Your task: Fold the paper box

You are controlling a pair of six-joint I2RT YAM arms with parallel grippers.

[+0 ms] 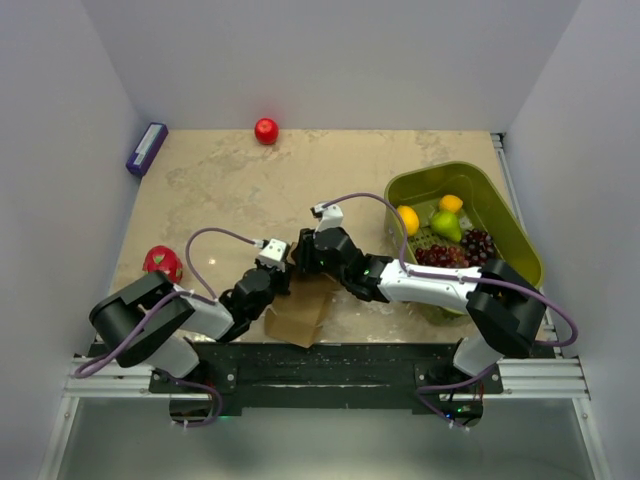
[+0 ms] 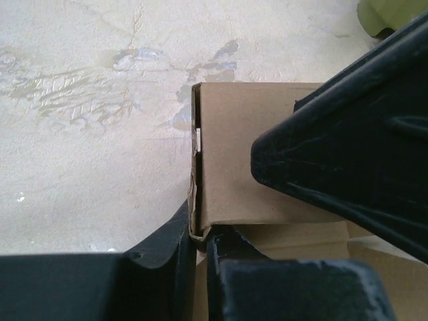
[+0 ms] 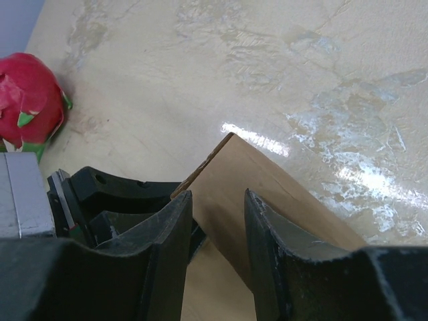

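Note:
The paper box [image 1: 300, 315] is brown cardboard, partly folded, lying near the table's front edge between the two arms. My left gripper [image 1: 283, 280] holds its left side. In the left wrist view the jaws [image 2: 198, 241] are shut on the folded corner of an upright cardboard wall [image 2: 247, 147]. One black finger of the right gripper [image 2: 348, 154] lies over that wall. My right gripper [image 1: 303, 258] is at the box's far edge. Its fingers stand apart over a sloping cardboard panel [image 3: 234, 180], open [image 3: 217, 204], with nothing pinched between them.
A green basket [image 1: 440, 172] with fruit sits at the right, close to the right arm. A red spiky toy [image 1: 163, 262] [image 3: 27, 100] lies left of the left arm. A red ball [image 1: 266, 130] and a purple box [image 1: 147, 148] are at the back.

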